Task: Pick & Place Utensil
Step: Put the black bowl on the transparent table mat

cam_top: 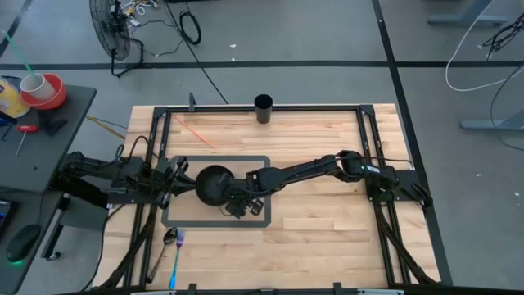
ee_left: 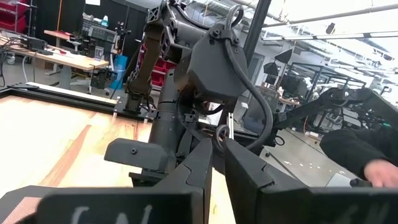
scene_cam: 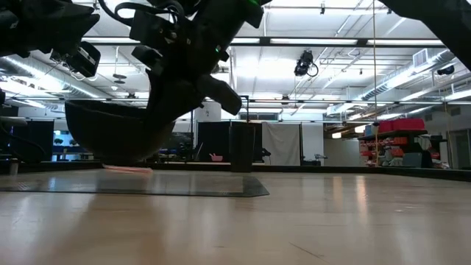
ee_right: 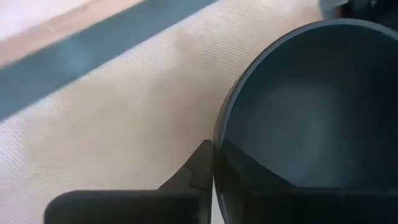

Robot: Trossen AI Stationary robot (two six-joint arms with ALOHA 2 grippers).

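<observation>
A black bowl [cam_top: 211,183] is over the grey-bordered placemat [cam_top: 255,161]; in the low view the bowl [scene_cam: 110,136] appears just above the mat. My right gripper [cam_top: 239,203] reaches in from the table's right and is shut on the bowl's rim [ee_right: 214,163]. My left gripper [cam_top: 174,177] waits just left of the bowl; its fingers [ee_left: 217,168] are slightly open and touch nothing. A metal spoon [cam_top: 169,237] and a purple-handled utensil [cam_top: 176,260] lie on the wood near the table's near-left corner. A black cup [cam_top: 263,108] stands at the far edge. My right gripper pinches the bowl's rim [ee_right: 219,134] on its near-right side. One finger [ee_right: 198,169] is outside the wall and the other is inside the hollow. The fingers slant down from the table's right. The bowl looks tilted and lifted slightly off the mat, though the low view leaves that unsure.
A thin pink stick [cam_top: 193,131] lies on the wood at far left. Black frame rails [cam_top: 364,139] run along the table's left, right and far sides. Bare wood [cam_top: 327,238] lies near and right of the mat. A person's hand [ee_left: 379,171] shows beyond the table.
</observation>
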